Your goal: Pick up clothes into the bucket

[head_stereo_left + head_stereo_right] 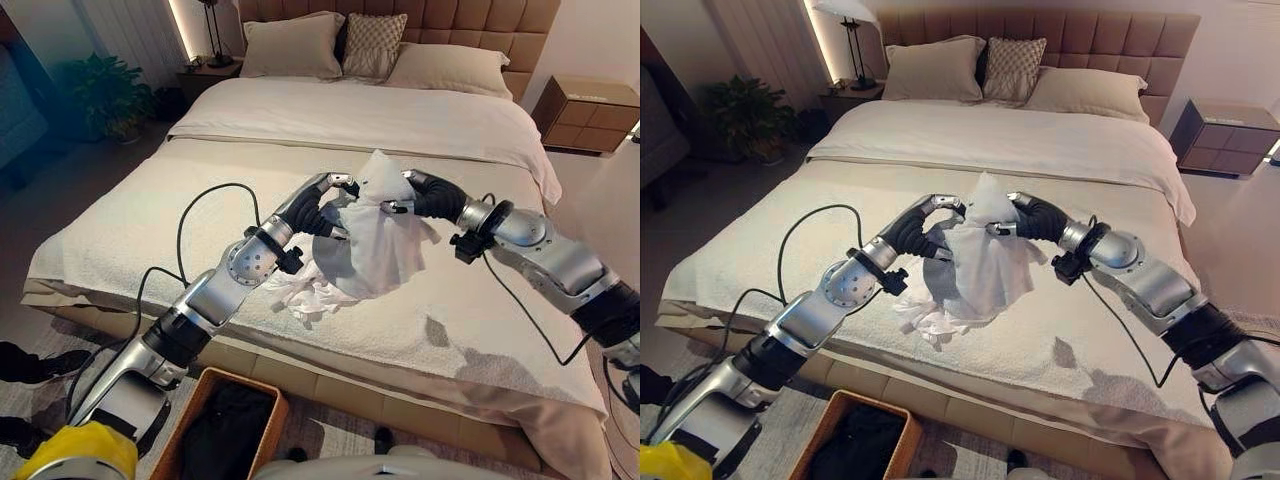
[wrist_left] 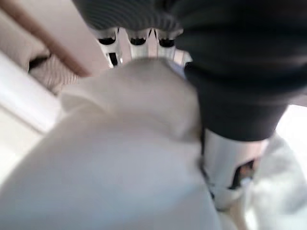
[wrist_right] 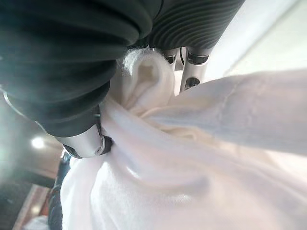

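A white garment (image 1: 375,240) hangs bunched above the middle of the bed (image 1: 130,215), its lower end trailing on the cover. My left hand touches it from the left with fingers spread, and my right hand grips it from the right, with fingers curled into the cloth. In the wrist views the white garment (image 2: 120,158) presses against my left hand's fingers (image 2: 136,38), and folds of the white garment (image 3: 158,158) are pinched under my right hand's fingers (image 3: 192,67). The brown bucket (image 1: 185,425) stands on the floor at the bed's foot, with dark clothes (image 1: 225,435) inside.
Pillows (image 1: 370,45) line the headboard. A nightstand (image 1: 590,110) stands at the far right, and another with a lamp (image 1: 212,30) at the far left. A potted plant (image 1: 105,95) is by the left wall. A person's shoe (image 1: 40,365) shows at the lower left.
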Tool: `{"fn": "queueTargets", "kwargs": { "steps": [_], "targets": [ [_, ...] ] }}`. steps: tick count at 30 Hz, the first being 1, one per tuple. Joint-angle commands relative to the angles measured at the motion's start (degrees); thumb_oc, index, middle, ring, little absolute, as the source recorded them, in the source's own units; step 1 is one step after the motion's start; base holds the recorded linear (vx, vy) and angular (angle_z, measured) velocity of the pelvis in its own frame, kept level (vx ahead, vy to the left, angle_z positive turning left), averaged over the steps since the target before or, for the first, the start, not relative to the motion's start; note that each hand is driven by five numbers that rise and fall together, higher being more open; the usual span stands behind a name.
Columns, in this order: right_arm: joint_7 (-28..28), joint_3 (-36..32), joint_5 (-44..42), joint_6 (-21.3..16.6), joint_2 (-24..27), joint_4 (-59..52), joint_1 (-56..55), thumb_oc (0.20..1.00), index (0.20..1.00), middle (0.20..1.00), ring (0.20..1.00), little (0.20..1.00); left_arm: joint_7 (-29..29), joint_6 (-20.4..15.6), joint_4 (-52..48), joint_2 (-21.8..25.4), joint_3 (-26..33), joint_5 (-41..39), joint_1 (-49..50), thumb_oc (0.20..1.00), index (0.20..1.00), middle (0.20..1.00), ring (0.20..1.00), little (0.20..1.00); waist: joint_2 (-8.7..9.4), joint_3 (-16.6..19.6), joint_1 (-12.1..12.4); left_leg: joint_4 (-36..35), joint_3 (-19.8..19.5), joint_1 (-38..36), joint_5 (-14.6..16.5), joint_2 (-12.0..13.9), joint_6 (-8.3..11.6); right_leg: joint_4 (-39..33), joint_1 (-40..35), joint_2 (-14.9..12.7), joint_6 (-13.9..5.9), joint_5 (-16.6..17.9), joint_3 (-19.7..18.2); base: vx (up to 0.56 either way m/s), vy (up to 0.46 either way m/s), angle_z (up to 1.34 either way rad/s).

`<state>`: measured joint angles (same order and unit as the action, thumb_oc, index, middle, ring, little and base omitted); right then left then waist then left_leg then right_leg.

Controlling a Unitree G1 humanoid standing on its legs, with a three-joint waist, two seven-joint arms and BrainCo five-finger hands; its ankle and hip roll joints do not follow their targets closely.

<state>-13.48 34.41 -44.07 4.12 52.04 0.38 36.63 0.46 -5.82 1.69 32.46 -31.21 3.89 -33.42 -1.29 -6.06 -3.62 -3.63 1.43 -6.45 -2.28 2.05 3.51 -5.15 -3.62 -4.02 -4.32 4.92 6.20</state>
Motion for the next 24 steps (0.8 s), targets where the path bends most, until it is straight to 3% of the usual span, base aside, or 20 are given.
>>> {"fn": "queueTargets", "kwargs": {
  "steps": [1,7,16,17,18,19,24],
  "targets": [
    [-1.2,-2.8,-9.4,-4.5,-5.7,-7.7,3.8,0.2,0.2,0.2,0.2,0.2,0.9,-2.5,1.0,-1.5,-2.9,4.7,-3.2,1.0,1.0,1.0,1.0,1.0,4.99,2.3,0.4,4.8,-0.5,2.3,5.9,-1.3,0.17,4.0,-1.6,-3.9,-4.3,-5.6,1.6,0.0,0.0,0.0],
    [1.3,-4.6,-18.7,-4.9,-12.1,-8.0,0.2,0.2,0.2,0.2,0.2,0.2,2.1,-2.3,0.7,-2.3,-3.8,9.2,-3.6,1.0,1.0,1.0,1.0,1.0,5.05,2.7,0.4,5.0,-0.7,2.7,5.5,-1.3,0.0,4.2,-1.4,-4.1,-4.13,-5.4,1.8,0.0,0.0,0.0],
    [3.9,-6.9,-25.0,-6.9,-17.4,-8.6,-1.1,0.2,0.2,0.2,0.2,0.2,1.6,-2.2,1.1,-2.6,-5.1,12.1,-3.1,1.0,1.0,1.0,1.0,1.0,4.77,2.8,0.4,5.2,-1.0,3.0,5.6,-1.6,-0.25,4.4,-1.2,-4.2,-4.0,-5.5,1.9,0.0,0.0,0.0],
    [4.2,-7.3,-25.2,-7.1,-17.9,-8.5,-1.3,0.2,0.2,0.2,0.2,0.2,1.5,-2.1,1.2,-2.7,-5.1,12.1,-2.8,0.884,0.884,0.884,0.884,0.884,4.7,2.8,0.4,5.2,-1.0,3.0,5.6,-1.7,-0.25,4.4,-1.2,-4.3,-4.03,-5.5,2.0,0.0,0.0,0.0],
    [4.3,-7.7,-25.4,-7.5,-18.3,-8.6,-1.6,0.2,0.2,0.2,0.2,0.2,1.6,-2.3,1.4,-2.9,-4.8,12.1,-2.3,0.448,0.448,0.448,0.448,0.448,4.69,2.8,0.4,5.3,-1.0,3.0,5.7,-1.7,-0.29,4.4,-1.2,-4.3,-4.04,-5.5,1.9,0.0,0.0,0.0],
    [4.6,-8.0,-25.5,-7.7,-18.5,-8.6,-1.8,0.2,0.2,0.2,0.2,0.2,1.6,-2.2,1.5,-2.8,-4.6,12.1,-2.1,0.2,0.2,0.2,0.2,0.2,4.68,2.8,0.4,5.3,-1.1,3.0,5.7,-1.8,-0.32,4.4,-1.2,-4.3,-4.04,-5.5,2.0,0.03,0.003,0.0],
    [5.2,-9.5,-26.0,-8.2,-19.0,-9.4,-3.8,0.2,0.2,0.2,0.2,0.2,2.7,-2.5,1.3,-2.9,-2.5,10.7,0.6,0.2,0.2,0.2,0.2,0.2,4.52,2.8,0.4,5.3,-1.2,2.7,6.3,-1.8,-0.36,4.5,-1.6,-4.4,-4.02,-6.0,2.0,0.01,0.002,0.0]
  ]
}}
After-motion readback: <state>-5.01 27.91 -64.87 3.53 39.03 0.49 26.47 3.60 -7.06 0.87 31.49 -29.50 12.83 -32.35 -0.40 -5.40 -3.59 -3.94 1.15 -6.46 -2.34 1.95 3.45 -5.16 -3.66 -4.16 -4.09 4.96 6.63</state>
